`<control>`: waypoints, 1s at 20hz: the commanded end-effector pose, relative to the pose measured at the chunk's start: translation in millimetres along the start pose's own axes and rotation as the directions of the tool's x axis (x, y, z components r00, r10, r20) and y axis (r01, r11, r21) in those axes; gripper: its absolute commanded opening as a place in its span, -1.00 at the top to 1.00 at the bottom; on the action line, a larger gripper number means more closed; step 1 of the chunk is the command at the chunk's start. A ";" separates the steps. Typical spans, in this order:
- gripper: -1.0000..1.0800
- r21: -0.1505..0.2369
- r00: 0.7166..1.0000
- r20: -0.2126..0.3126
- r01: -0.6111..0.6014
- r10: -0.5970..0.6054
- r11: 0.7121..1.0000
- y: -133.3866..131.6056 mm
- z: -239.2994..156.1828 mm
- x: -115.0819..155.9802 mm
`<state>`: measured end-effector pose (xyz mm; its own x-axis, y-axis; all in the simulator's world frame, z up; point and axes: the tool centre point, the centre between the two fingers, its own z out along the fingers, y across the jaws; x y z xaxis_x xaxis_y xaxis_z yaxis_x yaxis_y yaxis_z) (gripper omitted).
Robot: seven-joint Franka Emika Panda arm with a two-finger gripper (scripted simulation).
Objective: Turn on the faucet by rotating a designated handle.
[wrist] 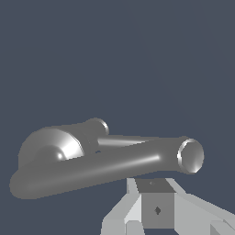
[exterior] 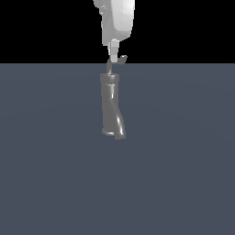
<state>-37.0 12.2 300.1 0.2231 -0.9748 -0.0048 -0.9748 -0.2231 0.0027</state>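
The faucet (exterior: 111,108) is a glossy grey twisted column standing on the floor, with a collar near its top. The handle (exterior: 120,59) is a thin bent rod with a hooked tip rising from the collar. My white gripper (exterior: 113,51) comes down from above, and its tip is at the handle's rod, just beside the hook. No gap shows between the fingers, and they hold nothing. In the wrist view the faucet (wrist: 50,147) fills the middle, with a tube ending in a ringed tip (wrist: 190,155) right in front of my gripper (wrist: 156,190).
A flat blue-grey floor (exterior: 183,174) surrounds the faucet. Nothing else stands on it.
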 end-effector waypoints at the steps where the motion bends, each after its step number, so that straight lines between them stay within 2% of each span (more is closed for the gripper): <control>1: 1.00 0.003 1.000 -0.002 -0.016 0.016 1.000 -4.3 0.0 15.5; 20: 1.00 0.003 0.999 -0.004 -0.050 0.050 0.999 -38.3 -0.5 86.6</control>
<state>14.4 -22.1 300.1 0.2339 -0.9722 -0.0114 -0.9722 -0.2339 0.0060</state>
